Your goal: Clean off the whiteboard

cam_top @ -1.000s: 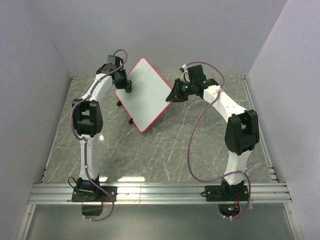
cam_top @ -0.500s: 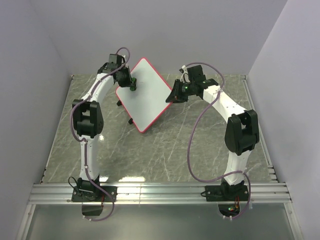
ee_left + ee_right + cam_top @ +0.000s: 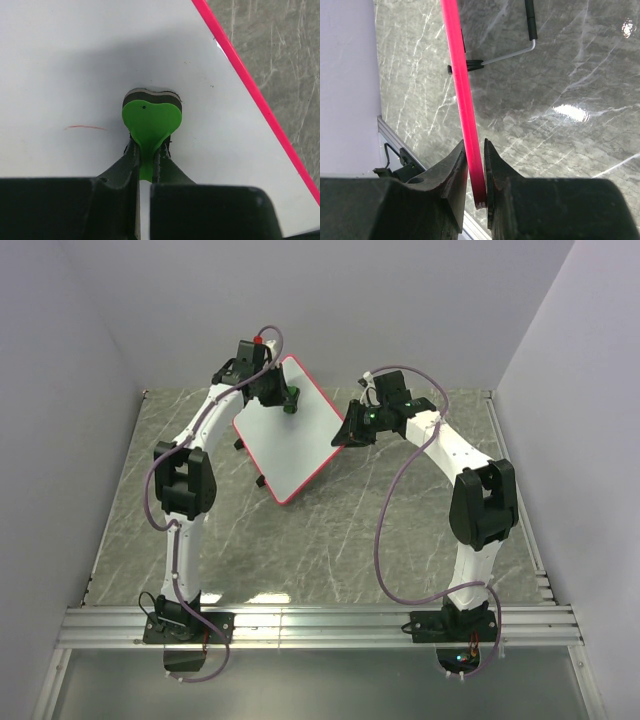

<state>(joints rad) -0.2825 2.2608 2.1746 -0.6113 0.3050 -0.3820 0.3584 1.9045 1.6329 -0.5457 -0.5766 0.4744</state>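
The whiteboard point(image 3: 290, 445), white with a red-pink rim, stands tilted on the marble table at the back centre. My left gripper point(image 3: 288, 400) is shut on a small green eraser point(image 3: 150, 117) with a dark felt base, pressed on the board's upper part. A faint red stroke point(image 3: 85, 128) shows on the white surface just left of the eraser. My right gripper point(image 3: 347, 430) is shut on the board's red rim point(image 3: 462, 90) at its right corner. The board's black wire foot point(image 3: 520, 47) shows in the right wrist view.
The marble table top point(image 3: 400, 530) stretches in front of the board. Grey walls close in the back and both sides. A metal rail point(image 3: 320, 625) runs along the near edge by the arm bases.
My left gripper has slid the green eraser up and to the right across the board, from its left corner toward the upper edge. The right gripper and the board have stayed put.
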